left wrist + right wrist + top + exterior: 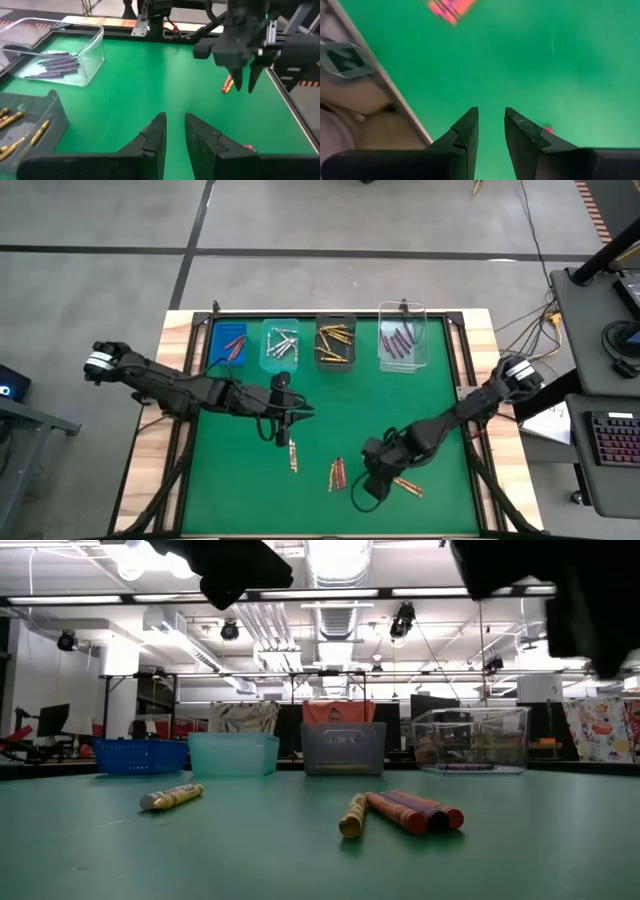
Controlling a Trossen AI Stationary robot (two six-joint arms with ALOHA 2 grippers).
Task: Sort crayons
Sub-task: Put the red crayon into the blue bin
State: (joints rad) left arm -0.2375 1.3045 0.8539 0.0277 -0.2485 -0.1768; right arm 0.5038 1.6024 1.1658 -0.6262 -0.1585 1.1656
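Left gripper (283, 423): mid-mat, fingers slightly apart, empty. Right gripper (366, 488): at 5 o'clock, fingers slightly apart, empty. Loose crayons (337, 473) (several): between and around them; rest sorted in bins (281, 362) at 12 o'clock.

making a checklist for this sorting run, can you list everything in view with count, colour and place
blue bin: one, far left of the row, red crayons inside
pale blue bin: one, second, silver crayons inside
grey bin: one, third, gold crayons inside
clear bin: one, far right, purple crayons inside
loose crayons: several on the green mat, gold, red and purple
left gripper: empty, narrow gap, above the mat near a loose crayon
right gripper: empty, narrow gap, above the mat's near edge
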